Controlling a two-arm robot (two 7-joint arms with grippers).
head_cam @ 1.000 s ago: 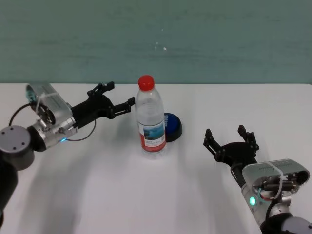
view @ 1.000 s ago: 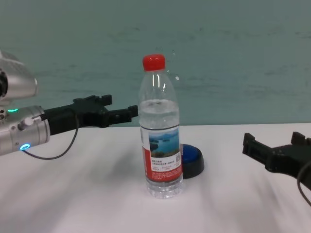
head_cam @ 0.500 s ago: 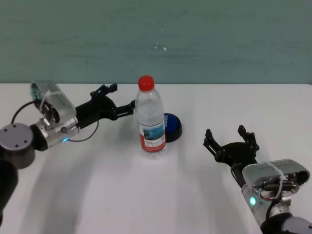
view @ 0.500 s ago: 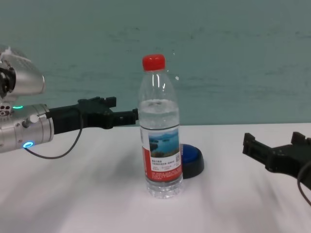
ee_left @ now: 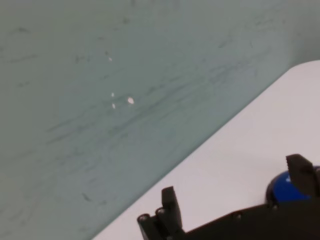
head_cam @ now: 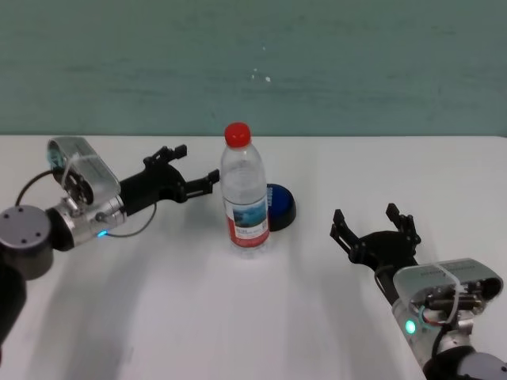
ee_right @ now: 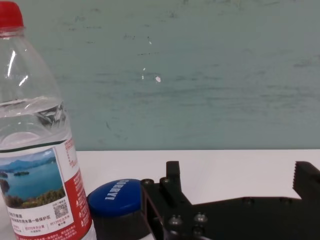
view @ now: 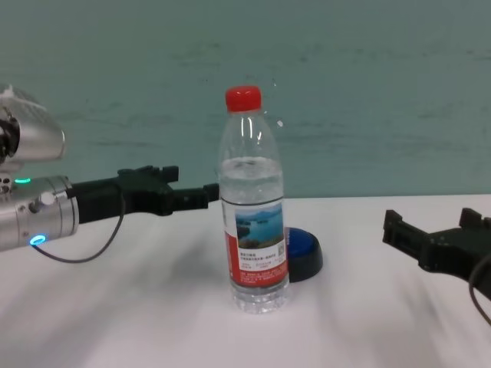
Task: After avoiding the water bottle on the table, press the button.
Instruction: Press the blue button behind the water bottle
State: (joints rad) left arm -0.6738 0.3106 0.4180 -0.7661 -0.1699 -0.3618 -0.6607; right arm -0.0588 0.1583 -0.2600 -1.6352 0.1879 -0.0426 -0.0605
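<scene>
Button (head_cam: pixel 280 204) sits on the white counter (head_cam: pixel 198 317) just behind and to the right of the bottle (head_cam: pixel 244 194), partly hidden by it. That bottle stands upright near the counter's middle, red cap on. From the left, the left gripper (head_cam: pixel 196 176) reaches in above the counter, fingers spread with nothing between them, its tips just beside the bottle's upper body without clearly touching. Off to the right, the right gripper (head_cam: pixel 375 219) rests low over the counter, also spread wide and empty, well apart from both bottle and button.
</scene>
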